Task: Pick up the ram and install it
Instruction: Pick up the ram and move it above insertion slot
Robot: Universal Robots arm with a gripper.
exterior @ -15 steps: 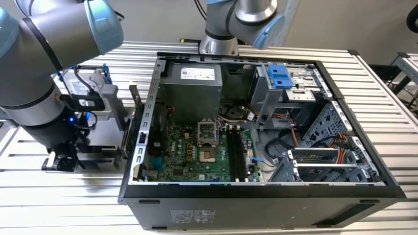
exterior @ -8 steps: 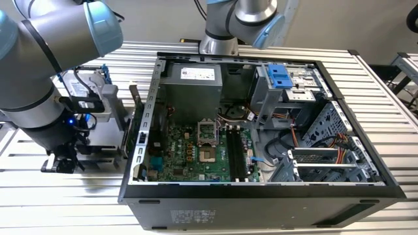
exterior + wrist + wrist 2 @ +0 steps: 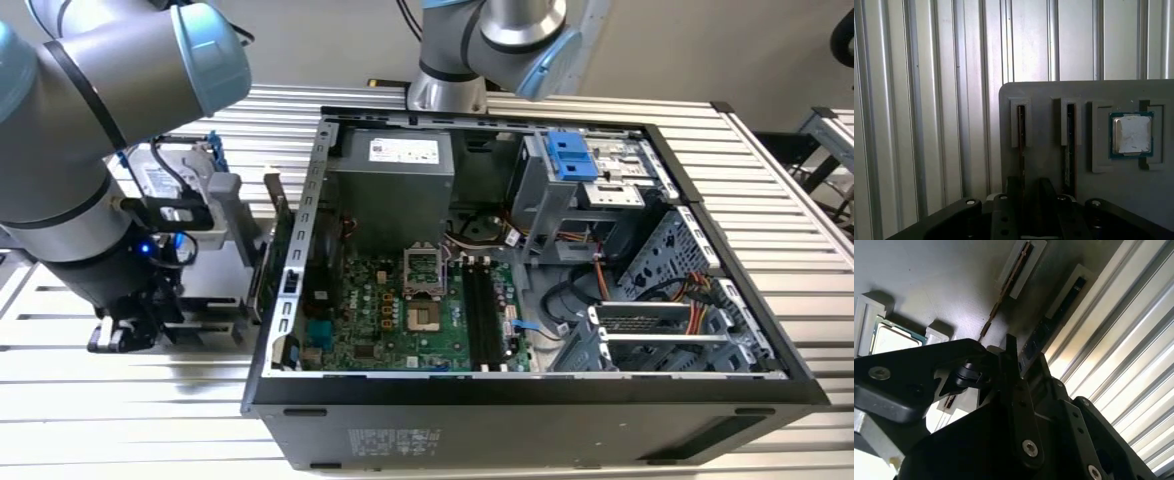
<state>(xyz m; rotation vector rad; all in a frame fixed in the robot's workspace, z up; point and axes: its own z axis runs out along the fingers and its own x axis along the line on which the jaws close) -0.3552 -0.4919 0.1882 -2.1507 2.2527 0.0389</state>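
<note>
The black two-fingered gripper [image 3: 127, 335] hangs low over a flat grey plastic tray [image 3: 1054, 92]. The tray lies on the ribbed metal table [image 3: 134, 420], beside the open black computer case [image 3: 534, 400] on the exterior view's left.

The ram [image 3: 1021, 135], a thin, dark bluish circuit-board stick, stands on edge in the slot nearest the tray's outer edge. A second, similar stick [image 3: 1069, 145] sits in the next slot, and a square silver chip [image 3: 1131, 134] lies in a pocket beyond that.

In the first wrist view the gripper [image 3: 1030, 182] looks spread. The gap between its fingers is wider than the stick and lines up roughly over the ram, which runs close along one finger.

The step in hand appears to be the grasp. To do it well, the ram should sit centred in the gap, the fingers should be parallel to its flat faces, and they should close evenly on its middle, clear of the neighbouring stick.
</note>
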